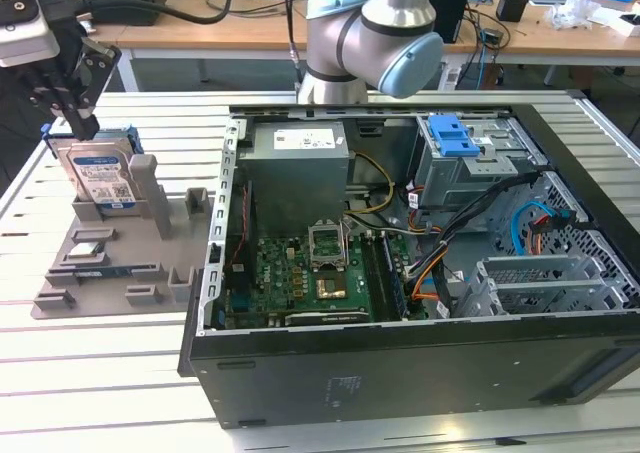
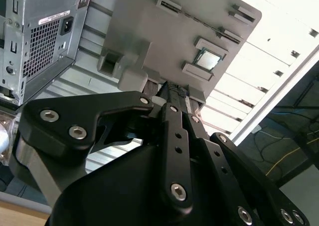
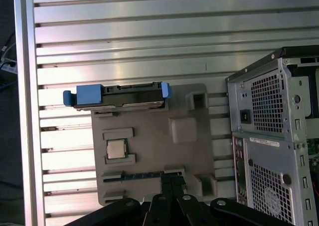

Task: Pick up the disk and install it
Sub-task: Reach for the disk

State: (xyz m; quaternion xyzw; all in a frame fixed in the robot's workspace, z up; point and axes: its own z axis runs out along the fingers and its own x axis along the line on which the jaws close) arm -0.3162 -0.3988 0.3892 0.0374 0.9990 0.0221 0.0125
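Three views split the scene between them. In the exterior view the disk (image 1: 100, 173) stands on edge in a slot of a grey holder (image 1: 100, 273) on the slatted tabletop (image 1: 100, 373). Its white-and-blue label faces the camera, and the holder lies at the exterior view's left of an open computer case (image 1: 400, 358). That view also looks into the case, to the green motherboard (image 1: 300, 283), a grey metal box (image 1: 300, 158) with a white sticker and a blue latch (image 1: 450, 133), with the arm (image 1: 370, 28) rising behind them. The first wrist view looks down on the disk edge-on, with its blue rails at both ends. It shows a square chip (image 3: 115, 149) seated in the holder and the vented rear of the case. The second wrist view shows the same chip and the rear of the case beyond the black linkages of the gripper (image 2: 172, 92). The gripper's fingers appear drawn together with nothing between them. In the exterior view the gripper hangs just above the disk's upper edge, near its corner at the exterior view's left; I cannot tell whether it touches. In the first wrist view the fingertips (image 3: 167, 180) sit over the side of the holder opposite the disk, apart from it.
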